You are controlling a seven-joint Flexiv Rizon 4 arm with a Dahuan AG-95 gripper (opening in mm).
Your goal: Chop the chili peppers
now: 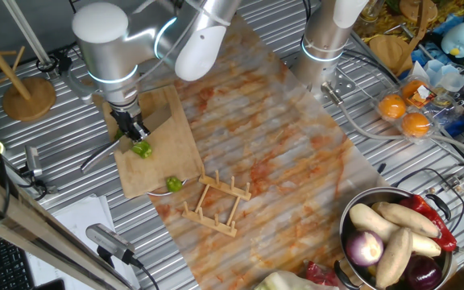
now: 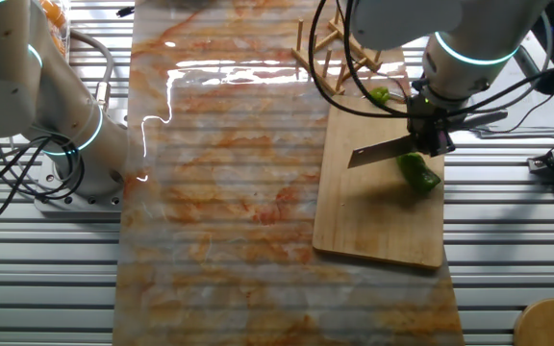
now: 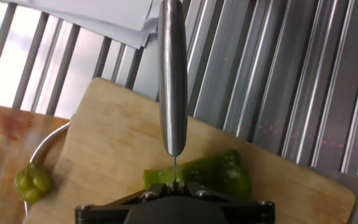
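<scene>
Chopping partly done: gripper (image 2: pixel 429 137) clamped on knife (image 2: pixel 383 152) above the larger pepper piece (image 2: pixel 417 172); one small chunk (image 1: pixel 173 184) cut off, near board edge.

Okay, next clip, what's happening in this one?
The arm's gripper holds a knife over a wooden cutting board, blade above a green chili pepper lying on it. A smaller green piece sits at the board's edge near a wooden rack. Whether the blade touches the pepper isn't clear.
</scene>
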